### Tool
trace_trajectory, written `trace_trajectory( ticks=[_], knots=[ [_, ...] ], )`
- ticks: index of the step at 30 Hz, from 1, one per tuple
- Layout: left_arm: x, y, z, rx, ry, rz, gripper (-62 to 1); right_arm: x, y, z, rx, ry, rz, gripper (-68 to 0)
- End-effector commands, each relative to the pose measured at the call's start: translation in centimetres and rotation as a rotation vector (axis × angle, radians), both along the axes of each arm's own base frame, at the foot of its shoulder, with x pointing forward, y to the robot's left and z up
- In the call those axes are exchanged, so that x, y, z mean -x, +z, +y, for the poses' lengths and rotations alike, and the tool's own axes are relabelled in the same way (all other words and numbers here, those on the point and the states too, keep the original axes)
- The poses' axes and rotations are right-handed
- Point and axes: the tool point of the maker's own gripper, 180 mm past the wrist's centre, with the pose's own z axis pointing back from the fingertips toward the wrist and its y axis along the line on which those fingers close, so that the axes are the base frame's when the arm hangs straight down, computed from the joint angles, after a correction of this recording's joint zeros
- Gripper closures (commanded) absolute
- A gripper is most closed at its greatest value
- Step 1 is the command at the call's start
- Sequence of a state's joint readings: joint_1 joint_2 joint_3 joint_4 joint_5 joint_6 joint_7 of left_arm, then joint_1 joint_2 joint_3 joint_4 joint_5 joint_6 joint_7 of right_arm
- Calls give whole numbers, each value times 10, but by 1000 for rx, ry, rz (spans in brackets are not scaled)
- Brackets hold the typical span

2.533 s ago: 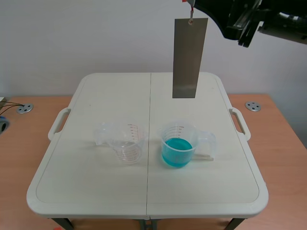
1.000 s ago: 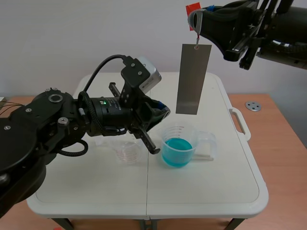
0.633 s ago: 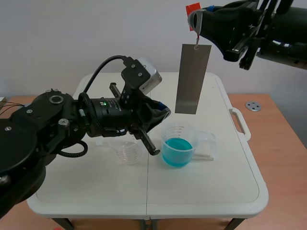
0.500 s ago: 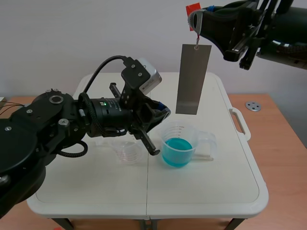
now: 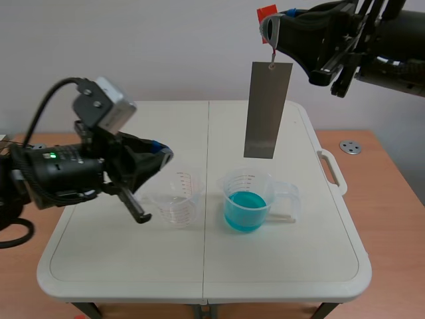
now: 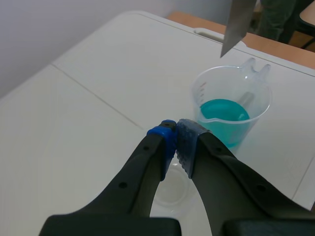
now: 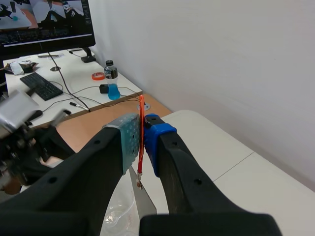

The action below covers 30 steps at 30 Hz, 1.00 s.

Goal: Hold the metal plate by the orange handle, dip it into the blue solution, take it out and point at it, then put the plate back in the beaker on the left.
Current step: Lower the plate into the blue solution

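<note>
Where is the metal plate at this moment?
In the scene view, the metal plate hangs by its orange handle from the right gripper, right of centre, above the beaker of blue solution.

A plain white wall (image 5: pixel 133 46) closes the far side of the scene, evenly lit. The cream counter (image 5: pixel 279 266) has rounded corners, a centre seam (image 5: pixel 205 266) running near to far, and a moulded carry handle (image 5: pixel 332 170) on its right edge. It stands on an orange-brown wooden desk (image 5: pixel 392 219) with a round metal grommet (image 5: pixel 350 147) at the far right. The right wrist view shows a white side desk (image 7: pixel 74 69) carrying a monitor (image 7: pixel 47 22), a keyboard (image 7: pixel 40 86) and a bottle (image 7: pixel 112 81).
</note>
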State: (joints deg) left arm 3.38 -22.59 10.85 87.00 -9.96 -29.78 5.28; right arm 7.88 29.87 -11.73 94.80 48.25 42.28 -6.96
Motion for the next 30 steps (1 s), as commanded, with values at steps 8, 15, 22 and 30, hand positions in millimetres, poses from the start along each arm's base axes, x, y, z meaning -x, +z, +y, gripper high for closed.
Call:
trace_trajectory(
  ticks=[8,15,22,30],
  knots=[
    [47,26,88,-75,128,-31,-24,3,10,6,-23,26,-27,-11],
    [97,0,157,-204,272,103,-24,-5,-7,5,-10,-2,8,-11],
    [168,-51,183,-275,326,357,-24,-8,-29,13,21,-7,48,-11],
    [231,-104,191,-282,385,571,-24,-12,-59,18,46,-18,108,-11]
  ],
)
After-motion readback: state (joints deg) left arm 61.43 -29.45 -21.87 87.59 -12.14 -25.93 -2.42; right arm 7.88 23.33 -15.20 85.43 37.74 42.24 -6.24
